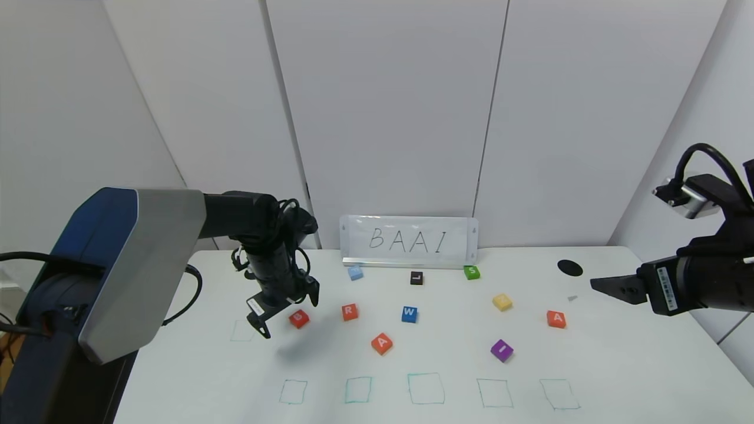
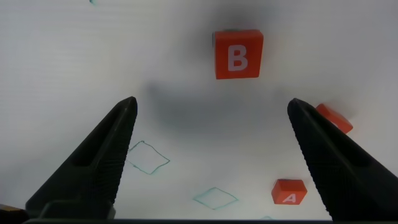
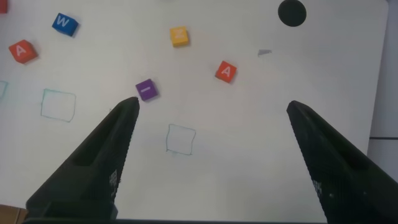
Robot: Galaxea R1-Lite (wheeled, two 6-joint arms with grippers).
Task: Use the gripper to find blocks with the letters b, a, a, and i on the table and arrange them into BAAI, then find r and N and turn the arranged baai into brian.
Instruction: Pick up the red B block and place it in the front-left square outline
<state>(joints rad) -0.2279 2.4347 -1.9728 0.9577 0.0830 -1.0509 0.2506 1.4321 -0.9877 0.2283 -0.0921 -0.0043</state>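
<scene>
The table (image 1: 618, 365) is carrying a front row of empty green squares (image 1: 425, 388), presumably slots for the word. Left gripper (image 1: 283, 312) is hanging wide open just beside B (image 1: 298, 318), likely lining up a pick; right gripper (image 1: 612, 287) is idling open at the right edge. R (image 1: 350, 312), two A's (image 1: 382, 343) and I (image 1: 501, 350) are lying scattered mid-table.

- left gripper (image 1: 281, 312) hangs with fingers spread wide; b block (image 1: 298, 318) sits just beside it, bare table (image 1: 194, 353) all round.
- r (image 1: 350, 312) lies near, beyond b.
- right gripper (image 1: 609, 287), fingers apart, has open table below; an a block (image 1: 555, 319) nearest.
</scene>
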